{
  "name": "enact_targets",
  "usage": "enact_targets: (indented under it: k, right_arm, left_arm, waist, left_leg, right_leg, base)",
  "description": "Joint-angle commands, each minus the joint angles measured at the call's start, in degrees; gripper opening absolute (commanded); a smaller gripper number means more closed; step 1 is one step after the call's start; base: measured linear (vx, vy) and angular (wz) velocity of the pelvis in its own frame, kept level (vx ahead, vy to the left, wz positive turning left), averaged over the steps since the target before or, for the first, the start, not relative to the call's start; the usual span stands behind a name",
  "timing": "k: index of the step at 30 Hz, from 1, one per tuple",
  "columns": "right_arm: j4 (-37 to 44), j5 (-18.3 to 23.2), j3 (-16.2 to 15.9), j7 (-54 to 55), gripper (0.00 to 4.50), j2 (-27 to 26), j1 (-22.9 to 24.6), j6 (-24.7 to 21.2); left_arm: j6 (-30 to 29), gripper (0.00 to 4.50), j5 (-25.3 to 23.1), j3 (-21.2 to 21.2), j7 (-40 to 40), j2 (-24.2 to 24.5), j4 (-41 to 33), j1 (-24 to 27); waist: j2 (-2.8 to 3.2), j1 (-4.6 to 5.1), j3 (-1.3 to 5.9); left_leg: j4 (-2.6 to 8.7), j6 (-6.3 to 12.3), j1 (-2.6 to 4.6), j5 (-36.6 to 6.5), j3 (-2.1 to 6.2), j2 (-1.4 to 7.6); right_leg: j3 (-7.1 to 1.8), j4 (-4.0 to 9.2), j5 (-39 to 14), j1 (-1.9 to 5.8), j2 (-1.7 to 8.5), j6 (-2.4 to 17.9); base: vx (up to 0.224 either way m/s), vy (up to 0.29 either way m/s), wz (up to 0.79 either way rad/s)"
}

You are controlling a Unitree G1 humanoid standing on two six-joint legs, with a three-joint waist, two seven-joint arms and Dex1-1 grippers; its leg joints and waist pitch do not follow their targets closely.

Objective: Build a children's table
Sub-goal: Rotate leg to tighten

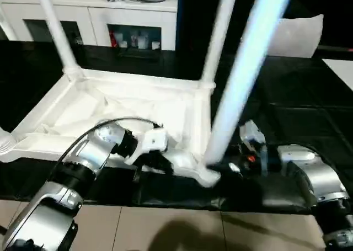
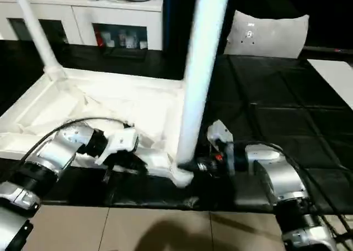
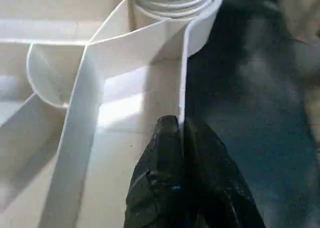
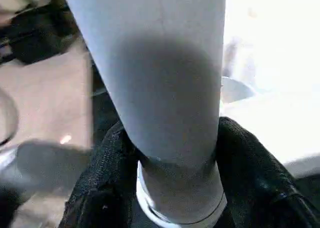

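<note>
The white children's table (image 1: 127, 110) lay upside down, ribbed underside up, legs upright; the right end effector (image 2: 194, 166) clasped the near leg (image 1: 242, 80), while the left end effector (image 3: 181, 133) pinched the rim.

A thick white table leg (image 4: 160, 87) rises up the middle, clasped low down between the right gripper's (image 4: 175, 183) two black fingers (image 4: 100, 183) (one on each side), just above its ringed base.

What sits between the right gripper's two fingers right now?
The near-corner leg: in the right wrist view the right gripper has a finger on each side of its base. The left gripper pinches the table rim.
</note>
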State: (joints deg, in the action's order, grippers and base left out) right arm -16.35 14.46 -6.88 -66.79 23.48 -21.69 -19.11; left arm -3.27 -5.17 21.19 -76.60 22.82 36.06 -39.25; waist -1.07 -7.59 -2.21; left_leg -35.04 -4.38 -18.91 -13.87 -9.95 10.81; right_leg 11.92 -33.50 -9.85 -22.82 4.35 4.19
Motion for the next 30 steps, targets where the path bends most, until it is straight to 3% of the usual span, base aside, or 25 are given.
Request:
enact_targets:
  k: [1, 2, 4, 6, 10, 13, 14, 16, 18, 24, 30]
  right_arm:
    - [0.3, -3.2, -0.7, 11.2, 1.95, -4.8, -1.7, -3.4]
    - [0.1, -4.0, -0.5, 14.0, 1.95, -5.9, -2.2, -4.1]
    - [0.1, -4.8, 0.0, 17.9, 1.95, -7.5, -2.8, -5.8]
    - [0.0, -6.1, 0.8, 23.2, 1.93, -9.8, -3.8, -8.1]
    - [-0.3, -8.9, 3.4, 38.7, 1.93, -16.7, -6.9, -12.7]
    - [-1.9, -9.1, 5.9, 45.0, 1.93, -20.1, -8.8, -12.9]
    - [-2.2, -9.2, 6.2, 46.2, 2.27, -20.4, -9.1, -12.5]
    - [-2.6, -9.7, 6.3, 47.0, 2.47, -20.5, -9.4, -11.5]
    - [-2.6, -10.6, 5.2, 45.9, 2.63, -19.8, -9.3, -10.3]
    - [-1.3, -10.7, 4.5, 43.2, 3.08, -18.6, -7.9, -8.1]
    - [-0.5, -8.4, 4.9, 35.1, 3.63, -14.1, -5.4, -3.1]
  left_arm:
    - [-3.5, 0.00, 0.9, -1.8, 7.5, -5.2, 0.7, -3.2]
    - [-4.4, 0.00, 0.8, -2.3, 9.3, -6.1, 1.2, -3.8]
    - [-5.8, 0.00, 0.8, -2.8, 11.7, -7.3, 2.0, -4.5]
    - [-7.4, 0.00, 0.3, -3.5, 15.1, -8.9, 3.1, -5.5]
    - [-10.3, 0.00, -0.8, -5.9, 26.8, -13.5, 7.2, -8.6]
    - [-11.0, 0.00, -1.1, -7.2, 31.1, -15.6, 8.6, -10.0]
    - [-11.1, 0.00, -1.3, -7.2, 31.5, -15.9, 8.5, -10.1]
    - [-11.3, 0.00, -1.0, -7.4, 31.8, -16.2, 8.1, -9.9]
    - [-10.9, 0.00, -1.1, -7.2, 31.6, -15.9, 8.1, -9.7]
    - [-9.0, 0.00, -1.3, -6.4, 28.9, -14.3, 7.7, -8.9]
    - [-5.3, 0.00, -1.0, -4.7, 21.9, -11.2, 6.4, -7.0]
  waist:
    - [-0.33, 0.44, 3.72]
    - [-0.29, 1.08, 3.64]
    - [-0.13, 1.80, 3.96]
    - [-0.15, 2.47, 4.11]
    - [-0.29, 2.63, 4.44]
    - [-0.08, 2.47, 4.49]
    - [-0.02, 2.42, 4.53]
    - [-0.05, 2.44, 4.58]
    - [-0.13, 2.44, 4.55]
    - [-0.09, 2.42, 4.46]
    - [0.01, 2.34, 4.44]
  left_leg:
    - [3.64, 2.21, -0.48, -1.8, 1.03, 2.59]
    - [3.68, 1.70, -0.45, -2.1, 1.20, 2.73]
    - [3.71, 1.59, -0.67, -1.9, 1.55, 3.01]
    - [3.63, 2.55, -0.73, 0.3, 1.66, 3.32]
    - [3.43, 3.72, -0.90, 4.0, 1.58, 3.07]
    - [3.42, 4.70, -0.80, 6.1, 1.63, 3.46]
    - [3.43, 5.10, -0.74, 6.4, 1.70, 3.68]
    - [3.32, 6.01, -0.78, 7.6, 1.72, 3.85]
    - [3.25, 6.53, -0.88, 7.6, 1.59, 3.68]
    - [3.28, 7.32, -0.84, 7.0, 1.63, 3.76]
    - [3.23, 7.58, -0.84, 5.9, 1.54, 3.63]
  right_leg:
    - [-4.37, 5.98, -22.1, 4.16, 5.56, -5.9]
    - [-4.17, 6.11, -22.4, 4.07, 5.48, -6.0]
    - [-4.13, 5.91, -21.0, 4.61, 5.82, -5.8]
    - [-4.80, 5.26, -16.4, 4.28, 6.04, -3.5]
    - [-5.20, 4.30, -11.8, 4.42, 6.13, -1.0]
    - [-5.48, 3.69, -8.7, 4.33, 6.39, 0.5]
    - [-5.58, 3.43, -7.5, 4.34, 6.54, 1.3]
    - [-5.80, 2.81, -4.3, 4.42, 6.73, 3.0]
    - [-5.83, 2.78, -3.5, 4.49, 6.73, 3.4]
    - [-5.73, 2.91, -4.8, 4.53, 6.70, 2.7]
    - [-5.73, 3.06, -4.7, 4.66, 6.65, 2.7]
  base:
    - [0.000, 0.000, 0.00]
    - [0.000, 0.000, 0.00]
    - [0.000, 0.000, 0.00]
    - [0.000, 0.000, 0.00]
    - [0.000, 0.000, 0.00]
    - [0.000, 0.000, 0.00]
    - [0.000, 0.000, 0.00]
    - [0.000, 0.000, 0.00]
    - [0.000, 0.000, 0.00]
    - [0.000, 0.000, 0.00]
    - [0.000, 0.000, 0.00]
